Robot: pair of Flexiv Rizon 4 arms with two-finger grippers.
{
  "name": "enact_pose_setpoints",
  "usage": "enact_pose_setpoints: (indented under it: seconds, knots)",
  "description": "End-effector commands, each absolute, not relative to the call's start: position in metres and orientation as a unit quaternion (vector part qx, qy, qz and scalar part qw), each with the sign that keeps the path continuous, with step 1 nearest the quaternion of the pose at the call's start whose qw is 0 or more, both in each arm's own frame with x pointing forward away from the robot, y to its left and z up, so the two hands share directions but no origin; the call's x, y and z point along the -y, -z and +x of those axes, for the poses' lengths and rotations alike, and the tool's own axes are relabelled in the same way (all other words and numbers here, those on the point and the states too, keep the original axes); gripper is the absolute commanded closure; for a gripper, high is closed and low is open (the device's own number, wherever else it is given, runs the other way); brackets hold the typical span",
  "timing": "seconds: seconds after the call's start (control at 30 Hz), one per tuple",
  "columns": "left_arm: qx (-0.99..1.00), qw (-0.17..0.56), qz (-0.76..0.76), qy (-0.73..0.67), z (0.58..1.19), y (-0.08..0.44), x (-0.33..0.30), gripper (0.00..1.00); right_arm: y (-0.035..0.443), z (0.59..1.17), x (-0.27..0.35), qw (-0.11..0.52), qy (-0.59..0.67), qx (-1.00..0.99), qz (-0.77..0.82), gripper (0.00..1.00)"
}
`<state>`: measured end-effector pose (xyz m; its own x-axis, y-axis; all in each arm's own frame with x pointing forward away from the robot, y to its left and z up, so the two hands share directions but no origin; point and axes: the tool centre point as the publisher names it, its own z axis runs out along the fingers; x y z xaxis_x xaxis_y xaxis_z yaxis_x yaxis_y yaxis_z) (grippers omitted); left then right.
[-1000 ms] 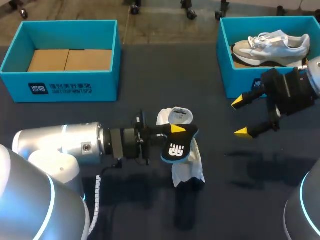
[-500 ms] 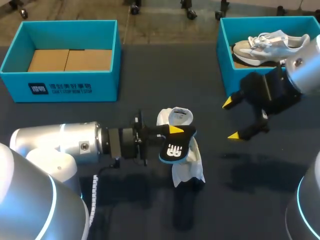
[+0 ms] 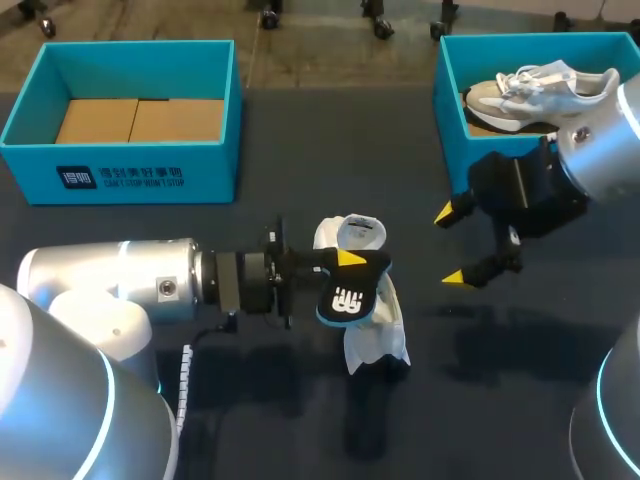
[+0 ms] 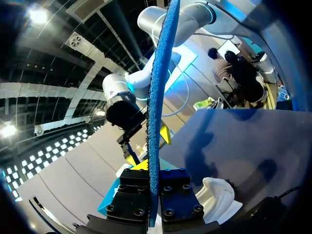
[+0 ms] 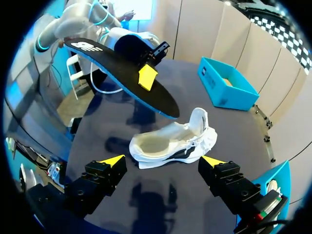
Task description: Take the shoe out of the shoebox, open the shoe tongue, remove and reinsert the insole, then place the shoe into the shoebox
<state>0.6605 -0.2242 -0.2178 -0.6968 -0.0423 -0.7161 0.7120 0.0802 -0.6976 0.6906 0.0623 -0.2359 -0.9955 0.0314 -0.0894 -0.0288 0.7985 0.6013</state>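
Note:
A white shoe [image 3: 372, 338] stands upright mid-table, its opening bare in the right wrist view [image 5: 168, 145]. Above it my left gripper [image 3: 350, 261] is shut on a black insole [image 3: 347, 298] with a blue underside, held tilted over the shoe. In the left wrist view the insole [image 4: 157, 92] stands edge-on, clamped between the fingers of that gripper [image 4: 153, 171]. My right gripper [image 3: 452, 246] hangs open to the right of the shoe, nothing between its fingers; in its own view this gripper [image 5: 162, 161] faces the shoe and the insole [image 5: 117, 68].
A teal shoebox [image 3: 448, 120] at the back right holds a second pale shoe [image 3: 545, 88]. Another teal box [image 3: 130, 170] at the back left has cardboard inside. The dark tabletop [image 3: 520, 400] spreads around the shoe.
My right gripper has moved left, away from the right shoebox and closer to the shoe, staying open. The left arm has kept the insole almost still.

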Motion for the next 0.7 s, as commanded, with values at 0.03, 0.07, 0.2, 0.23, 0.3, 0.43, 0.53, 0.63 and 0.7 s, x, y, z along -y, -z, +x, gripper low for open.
enact_pose_setpoints:
  seconds: [0.03,0.07,0.2,0.23,0.3,0.43,0.53,0.63,0.7]
  knots:
    - [-0.672,0.299,0.25,0.63,0.6614,0.2182,0.2239,1.0,0.2373,0.6919,-0.0639,0.047,-0.316,-0.947,0.001,0.0]
    - [-0.672,0.299,0.249,0.63,0.6616,0.2184,0.2235,1.0,0.2373,0.6919,-0.0639,0.047,-0.316,-0.947,0.001,0.0]
    - [-0.672,0.297,0.249,0.631,0.6621,0.2189,0.2232,1.0,0.2373,0.6919,-0.0639,0.047,-0.316,-0.947,0.001,0.0]
    - [-0.672,0.297,0.249,0.631,0.6622,0.2189,0.2232,1.0,0.2373,0.6919,-0.0639,0.047,-0.316,-0.947,0.001,0.0]
    - [-0.671,0.297,0.25,0.631,0.6628,0.2183,0.2227,1.0,0.2373,0.6919,-0.0639,0.047,-0.316,-0.947,0.001,0.0]
    - [-0.67,0.299,0.25,0.632,0.6634,0.2164,0.2212,1.0,0.2394,0.6917,-0.0635,0.051,-0.319,-0.946,0.002,0.0]
    - [-0.67,0.299,0.249,0.632,0.664,0.2169,0.2197,1.0,0.2442,0.6913,-0.0645,0.061,-0.32,-0.946,0.0,0.0]
    - [-0.671,0.298,0.248,0.632,0.6645,0.2178,0.2195,1.0,0.2452,0.6915,-0.0665,0.061,-0.318,-0.946,0.0,0.0]
    - [-0.671,0.297,0.248,0.632,0.6647,0.2179,0.2195,1.0,0.2458,0.6919,-0.068,0.062,-0.317,-0.946,-0.001,0.0]
